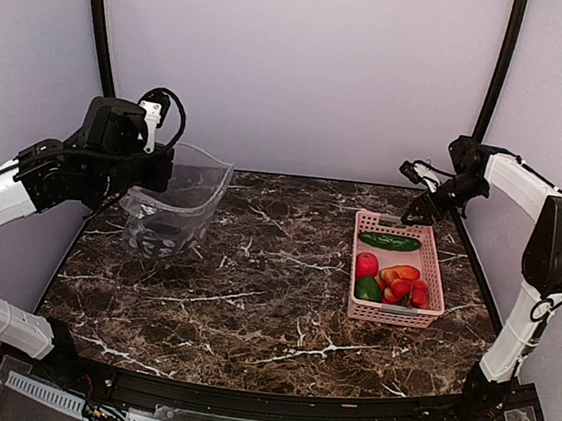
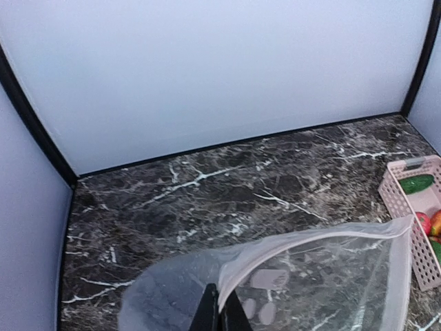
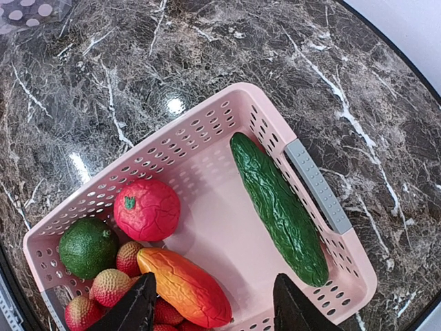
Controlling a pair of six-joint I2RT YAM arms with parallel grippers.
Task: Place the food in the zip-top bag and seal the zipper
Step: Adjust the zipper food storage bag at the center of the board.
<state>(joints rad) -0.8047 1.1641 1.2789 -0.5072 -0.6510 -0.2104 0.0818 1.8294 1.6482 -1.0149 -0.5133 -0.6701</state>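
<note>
The clear zip-top bag [image 1: 177,200] hangs at the back left, mouth open, its bottom on the table. My left gripper [image 1: 160,170] is shut on the bag's rim; in the left wrist view the black fingertips [image 2: 207,314] pinch the whitish zipper strip [image 2: 310,245]. The food lies in a pink basket [image 1: 437,277] at the right: a green cucumber [image 3: 279,207], a red round fruit [image 3: 147,209], an orange piece [image 3: 185,286], a green round fruit [image 3: 87,247], red strawberries [image 3: 110,286]. My right gripper [image 3: 213,310] is open and empty, above the basket's far end [image 1: 409,212].
The dark marble table [image 1: 253,288] has a raised black rim at the back and sides. Pale walls [image 1: 297,61] close in the back and both sides. The basket has grey handles [image 3: 318,185].
</note>
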